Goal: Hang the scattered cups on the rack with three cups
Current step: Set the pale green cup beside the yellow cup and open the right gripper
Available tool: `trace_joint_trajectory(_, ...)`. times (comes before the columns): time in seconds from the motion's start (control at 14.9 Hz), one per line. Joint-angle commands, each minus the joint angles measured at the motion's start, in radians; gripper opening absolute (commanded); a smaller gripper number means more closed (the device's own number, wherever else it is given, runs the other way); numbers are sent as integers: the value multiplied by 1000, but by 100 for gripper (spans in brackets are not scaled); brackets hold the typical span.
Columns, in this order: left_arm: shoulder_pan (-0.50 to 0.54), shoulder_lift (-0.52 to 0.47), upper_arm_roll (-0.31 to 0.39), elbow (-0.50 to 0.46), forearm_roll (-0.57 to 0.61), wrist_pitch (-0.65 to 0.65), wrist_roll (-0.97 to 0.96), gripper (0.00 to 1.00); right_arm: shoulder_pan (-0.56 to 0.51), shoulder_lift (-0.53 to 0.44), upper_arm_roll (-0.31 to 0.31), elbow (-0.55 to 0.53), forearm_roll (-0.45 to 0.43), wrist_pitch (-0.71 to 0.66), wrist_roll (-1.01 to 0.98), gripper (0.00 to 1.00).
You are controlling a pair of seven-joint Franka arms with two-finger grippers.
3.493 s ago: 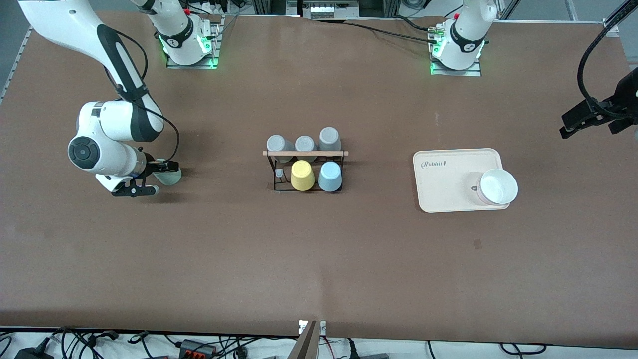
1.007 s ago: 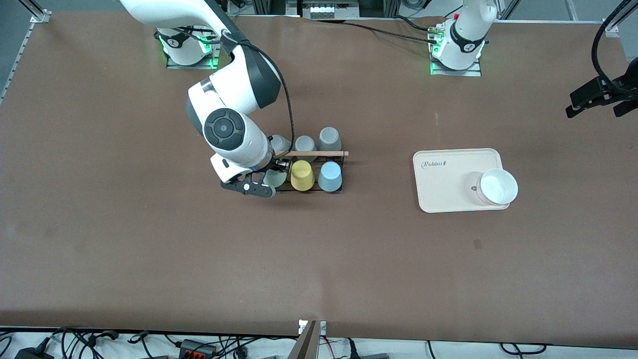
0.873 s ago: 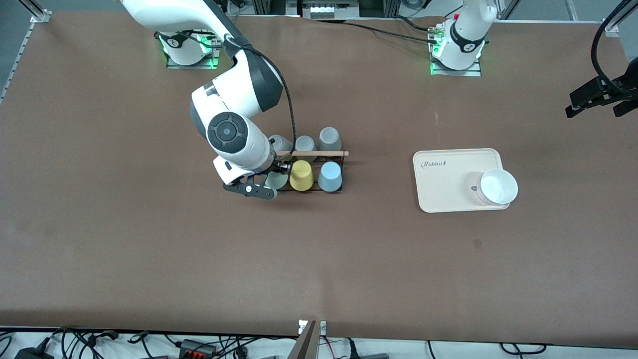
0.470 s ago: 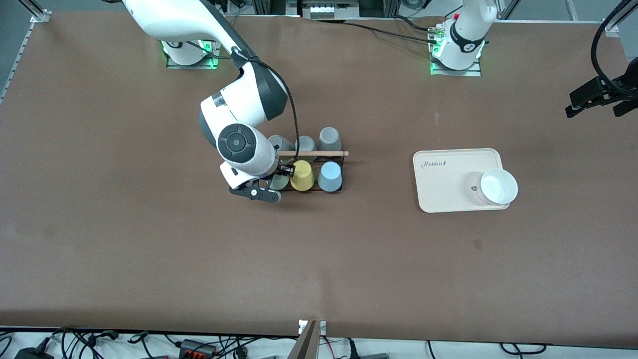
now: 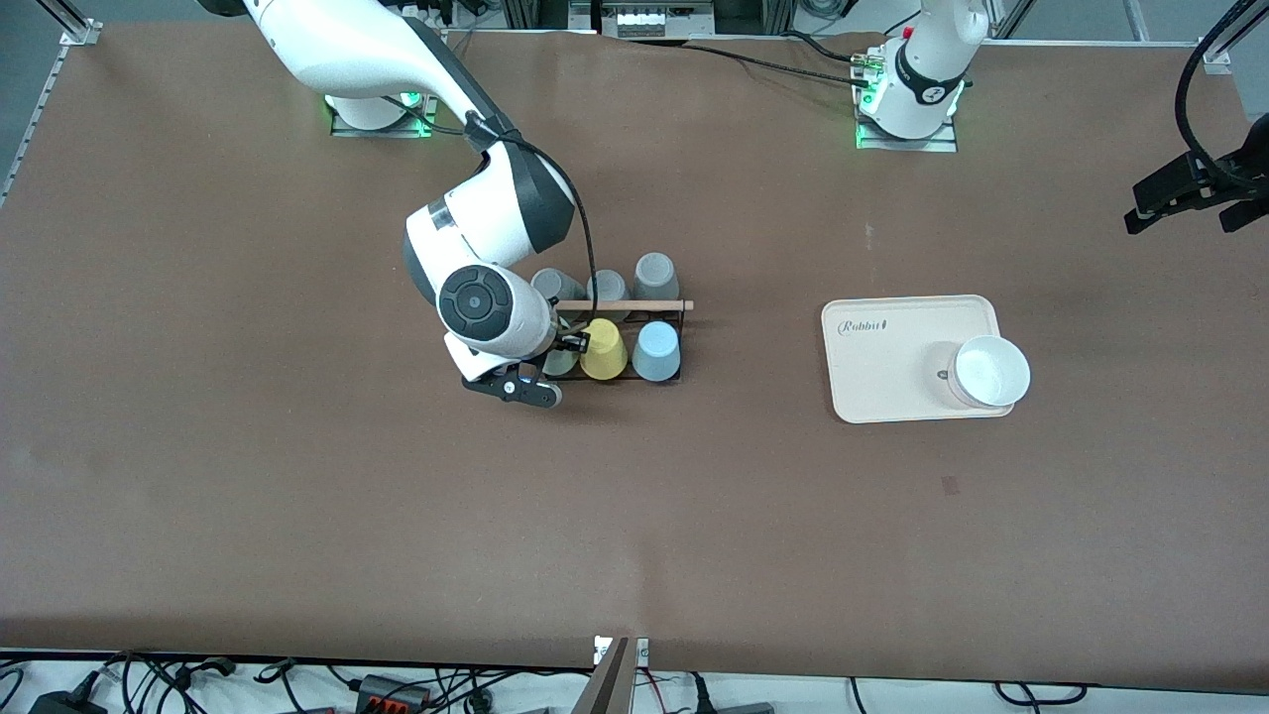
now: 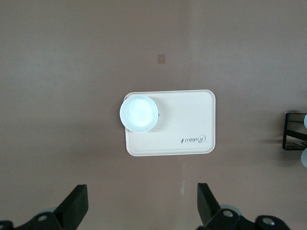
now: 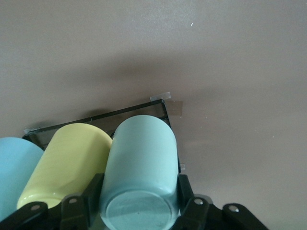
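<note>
Mint cup [image 7: 139, 167] clamped in the right gripper [image 5: 551, 369] over the rack [image 5: 666, 315], beside the yellow cup [image 5: 602, 349]; left gripper [image 6: 144, 211] waits wide open, empty, above the tray [image 6: 192, 122].

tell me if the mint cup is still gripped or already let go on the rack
Still gripped: the right gripper has its fingers against both sides of the mint cup, beside the yellow cup at the rack.

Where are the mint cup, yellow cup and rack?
mint cup [image 7: 139, 158]: right wrist view, side wall, in the right hand.
yellow cup [image 5: 603, 350]: front view, side wall.
rack [image 5: 634, 305]: front view, wooden top rod.
</note>
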Motion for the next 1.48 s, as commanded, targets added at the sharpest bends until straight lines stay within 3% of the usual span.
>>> trace_joint_trajectory(0.0,4,8,-3,18,-3,-17,22,100,1,17,-3,30,18,-6,25,99)
trace_joint_trajectory(0.54,4,8,-3,18,-3,-17,22,100,-32,-32,-31,128,5,-45,39,100)
trace_joint_trajectory(0.87,4,10,-3,16,-3,-17,23,100,-80,-118,-80,137,-70,-69,13,100)
trace_joint_trajectory(1.14,6,8,-3,16,-3,-17,23,100,-219,-162,-85,137,-73,-114,-290,100)
trace_joint_trajectory(1.41,6,8,-3,16,-3,-17,23,100,-304,-230,-105,137,-94,-167,-389,100)
